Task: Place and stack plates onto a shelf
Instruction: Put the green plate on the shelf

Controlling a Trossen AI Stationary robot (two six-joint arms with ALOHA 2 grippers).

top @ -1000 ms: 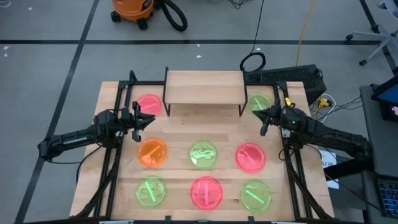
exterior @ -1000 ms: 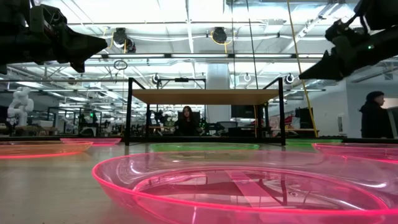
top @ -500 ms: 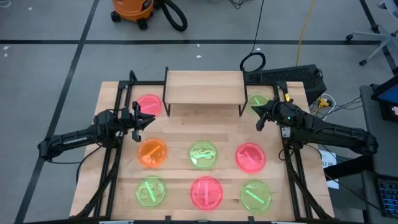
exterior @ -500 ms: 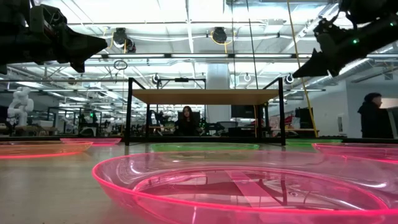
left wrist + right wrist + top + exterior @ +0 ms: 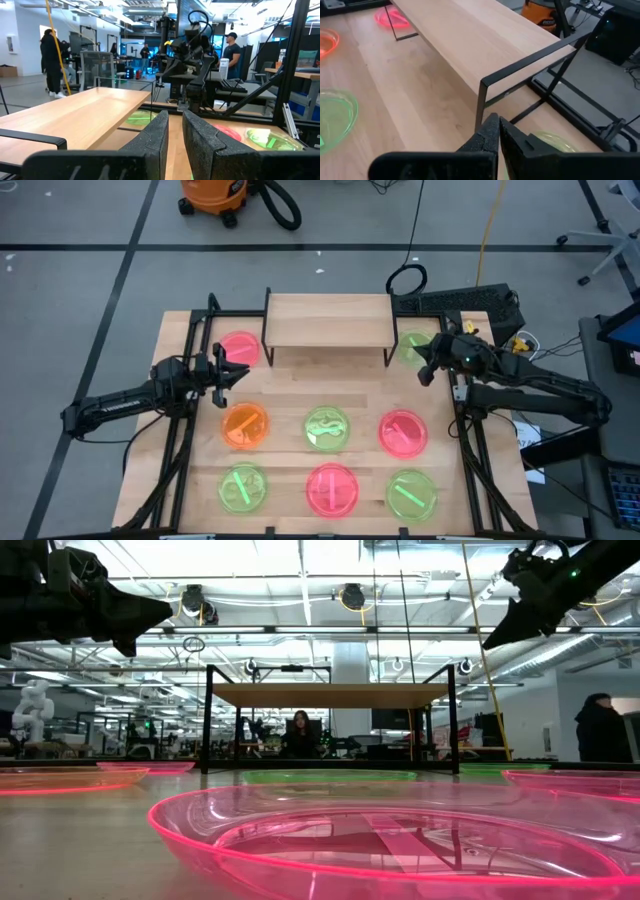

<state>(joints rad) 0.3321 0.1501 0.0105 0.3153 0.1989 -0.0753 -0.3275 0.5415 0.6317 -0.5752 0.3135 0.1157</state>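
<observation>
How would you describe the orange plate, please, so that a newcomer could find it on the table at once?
Start at the raised wooden shelf at the far edge of the table. Below it on the tabletop, the plates lie in rows of three; take the row nearer the shelf and go to its left end, close to the left tool. The orange plate there is the only orange one; its neighbours are green or pink.

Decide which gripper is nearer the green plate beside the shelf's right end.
Right. The right gripper hovers at that green plate; the left gripper waits across the table, beyond the shelf.
</observation>
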